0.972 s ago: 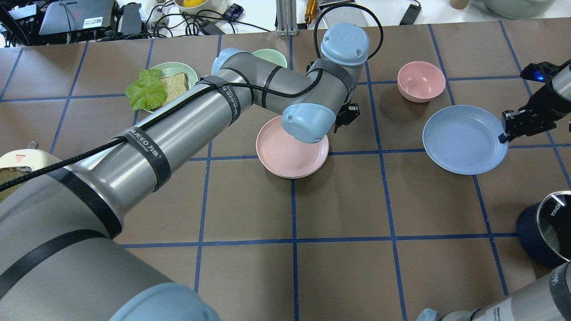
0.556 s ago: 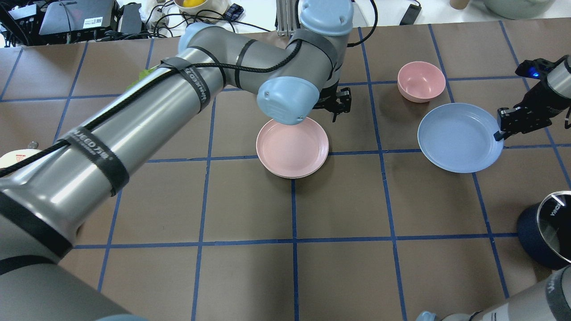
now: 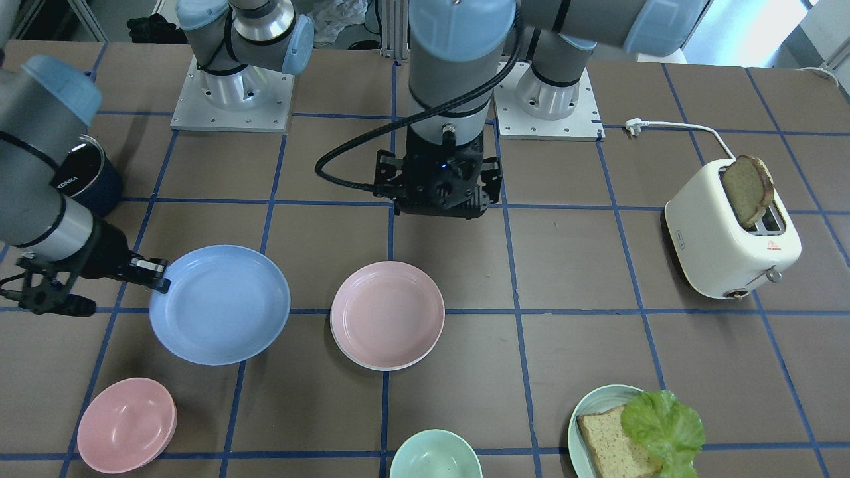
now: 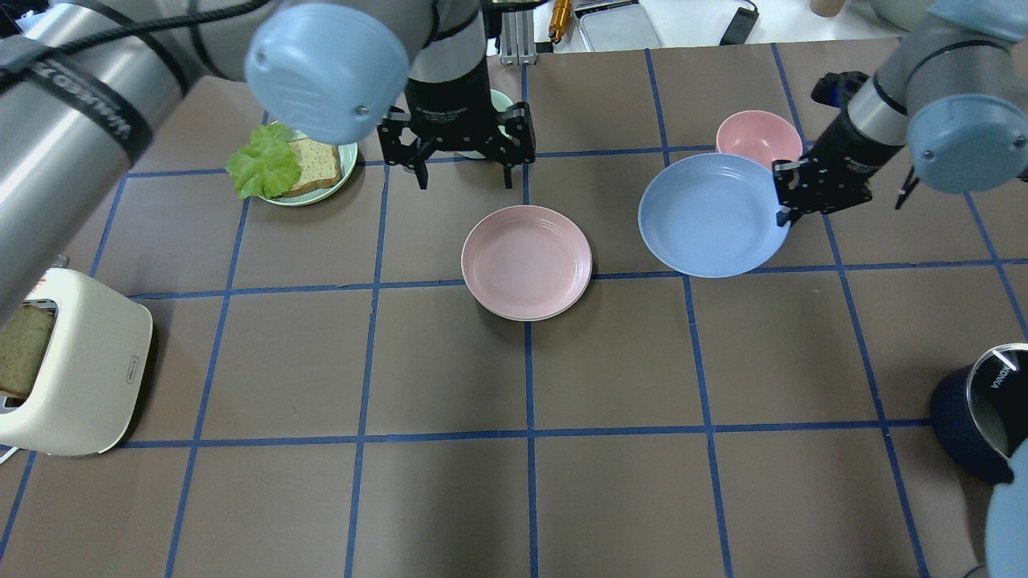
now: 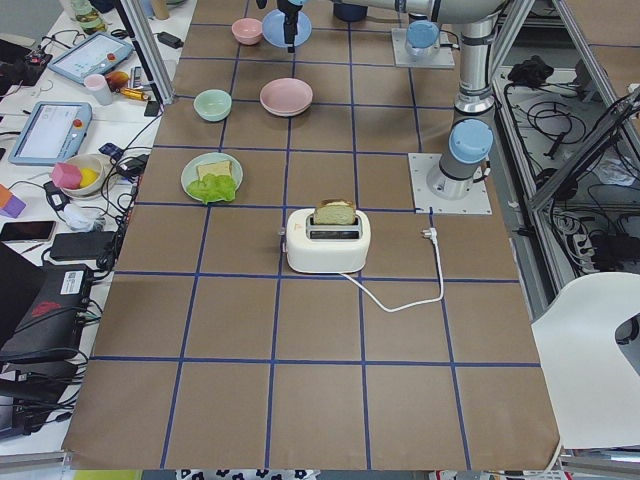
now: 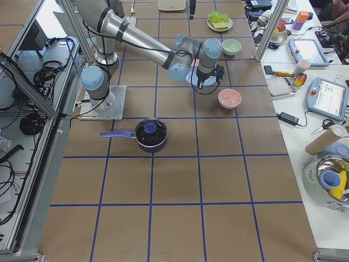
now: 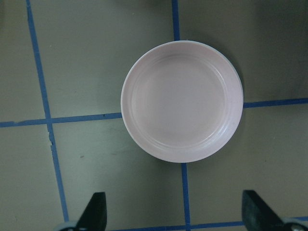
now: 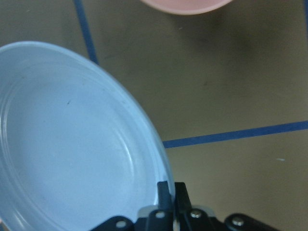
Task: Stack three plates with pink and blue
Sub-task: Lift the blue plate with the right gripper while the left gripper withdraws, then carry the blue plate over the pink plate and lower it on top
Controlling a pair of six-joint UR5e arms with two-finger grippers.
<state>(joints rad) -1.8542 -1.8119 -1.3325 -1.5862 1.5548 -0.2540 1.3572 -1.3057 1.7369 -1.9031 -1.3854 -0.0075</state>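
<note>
The pale pink plate [image 4: 526, 262] lies flat at the table's middle, also in the front view [image 3: 388, 324] and the left wrist view [image 7: 182, 100]. A paler rim shows under its edge; I cannot make out the cream-white plate as such. My left gripper [image 4: 464, 172] hangs open and empty above the table just beyond the pink plate, its fingertips [image 7: 96, 214] wide apart. My right gripper [image 4: 783, 210] is shut on the rim of the light blue plate [image 4: 711, 215] and holds it off the table, right of the pink plate. The grip shows in the right wrist view [image 8: 171, 192].
A pink bowl [image 4: 759, 136] sits just beyond the blue plate. A green plate with bread and lettuce [image 4: 289, 164] and a green bowl [image 3: 435, 455] are at the far side. A toaster [image 4: 72, 361] stands near left, a dark pot [image 4: 984, 409] near right.
My left arm has lifted away from the pink plate and swung toward the far left. My right gripper has carried the blue plate leftward, closer to the pink plate.
</note>
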